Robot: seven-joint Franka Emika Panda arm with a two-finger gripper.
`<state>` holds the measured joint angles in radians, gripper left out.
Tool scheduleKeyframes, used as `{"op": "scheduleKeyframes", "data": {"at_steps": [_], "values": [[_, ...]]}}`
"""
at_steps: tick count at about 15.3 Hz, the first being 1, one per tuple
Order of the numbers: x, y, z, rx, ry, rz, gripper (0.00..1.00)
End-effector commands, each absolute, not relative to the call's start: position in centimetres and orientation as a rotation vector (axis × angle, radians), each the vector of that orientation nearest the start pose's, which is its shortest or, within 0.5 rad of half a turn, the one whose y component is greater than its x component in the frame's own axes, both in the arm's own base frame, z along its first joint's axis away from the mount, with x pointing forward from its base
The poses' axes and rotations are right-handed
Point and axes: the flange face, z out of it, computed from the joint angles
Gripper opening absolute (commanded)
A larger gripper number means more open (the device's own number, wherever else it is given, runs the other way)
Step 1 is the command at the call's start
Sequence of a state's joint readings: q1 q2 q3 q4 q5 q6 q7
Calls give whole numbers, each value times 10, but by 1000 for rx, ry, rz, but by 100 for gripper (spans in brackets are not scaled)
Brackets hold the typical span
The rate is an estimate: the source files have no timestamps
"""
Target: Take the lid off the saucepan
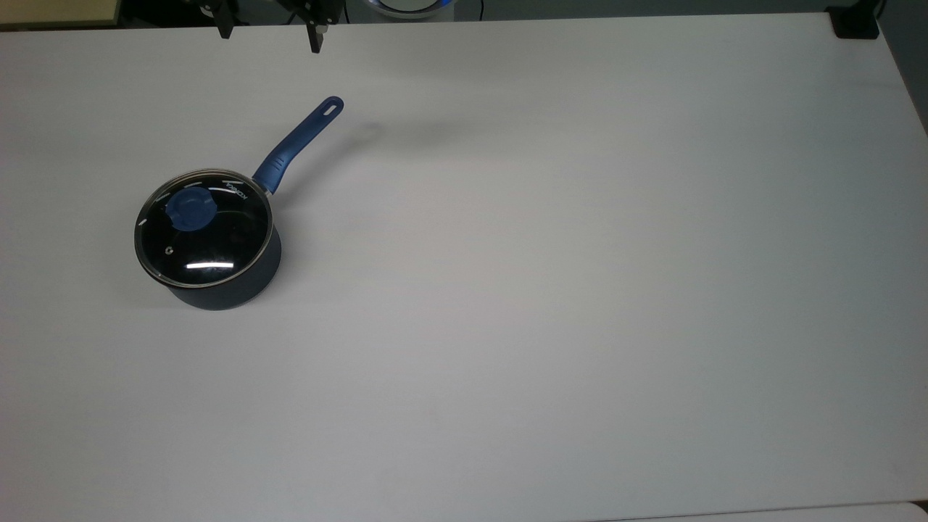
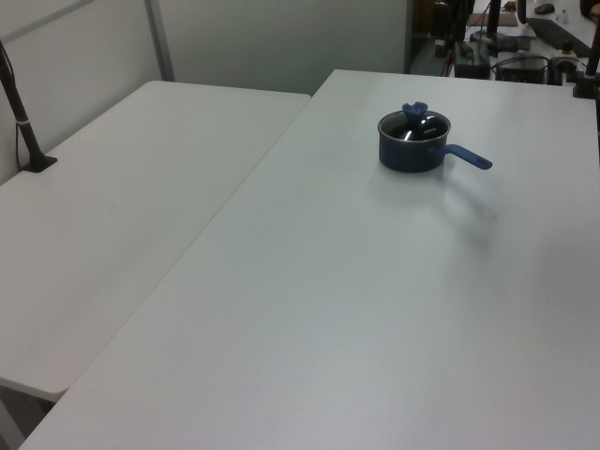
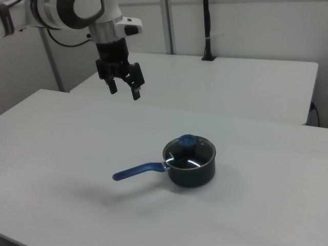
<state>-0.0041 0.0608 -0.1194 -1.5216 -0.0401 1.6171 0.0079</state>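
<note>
Saucepan [image 1: 217, 279] stands upright on the white worktop [image 1: 551, 304], toward the top view's left; lid [image 1: 206, 235] seated on its rim, blue knob [image 1: 190, 210] at centre; long blue handle [image 1: 301, 141] points to the top view's upper right, and to the right view's left. Tool [image 3: 123, 87] hangs in the air well apart from the saucepan, up and to the right view's left of it; its two fingers [image 3: 137, 92] spread apart, holding nothing. A second white table [image 3: 246, 77] sits behind in the right view.
</note>
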Motion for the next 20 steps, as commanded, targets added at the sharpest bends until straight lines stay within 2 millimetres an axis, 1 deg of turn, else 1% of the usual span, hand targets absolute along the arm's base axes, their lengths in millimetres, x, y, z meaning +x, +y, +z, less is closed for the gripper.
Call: {"op": "scheduleKeyframes", "data": {"at_steps": [1, 3, 4, 12, 16, 18, 19, 20], "values": [[571, -75, 623, -3168, 229, -85, 100], [571, -72, 622, -3168, 222, -83, 100], [571, -75, 622, -3167, 229, -83, 100], [572, -75, 622, -3165, 241, -83, 100], [572, -76, 621, -3156, 302, -82, 100], [572, -89, 620, -3148, 357, -86, 100], [570, -103, 620, -3133, 397, -94, 100], [566, -124, 623, -3111, 458, -111, 100]]}}
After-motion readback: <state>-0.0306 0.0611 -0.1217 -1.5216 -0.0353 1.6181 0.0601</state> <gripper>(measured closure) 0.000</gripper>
